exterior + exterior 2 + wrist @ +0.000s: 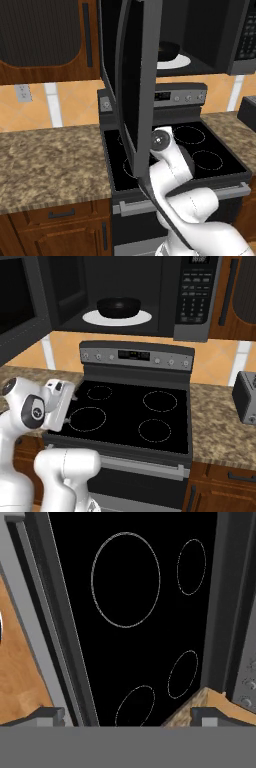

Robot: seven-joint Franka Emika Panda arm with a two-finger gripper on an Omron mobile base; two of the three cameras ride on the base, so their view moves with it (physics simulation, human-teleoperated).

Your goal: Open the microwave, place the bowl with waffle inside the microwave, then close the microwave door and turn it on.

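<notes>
We are logging: small black bowl with waffle (119, 307) sitting on the white turntable inside the dark-grey microwave (200, 311) (door (131, 85) swung wide); gripper (127, 714) hovering over the black stove top (130, 416), fingers apart, holding nothing.

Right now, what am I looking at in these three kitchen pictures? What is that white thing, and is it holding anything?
The white thing is a robot arm in a computer-rendered kitchen. Two pictures come from cameras behind it, left and right. The third comes from a camera on its hand, looking down at the black stove with its burner rings.

Above the stove hangs the microwave. Its door stands swung open, and the black bowl sits inside on the white turntable.

The gripper, its two small fingertips at the bottom of the hand picture, is open and holds nothing. A toaster stands on the counter.
</notes>
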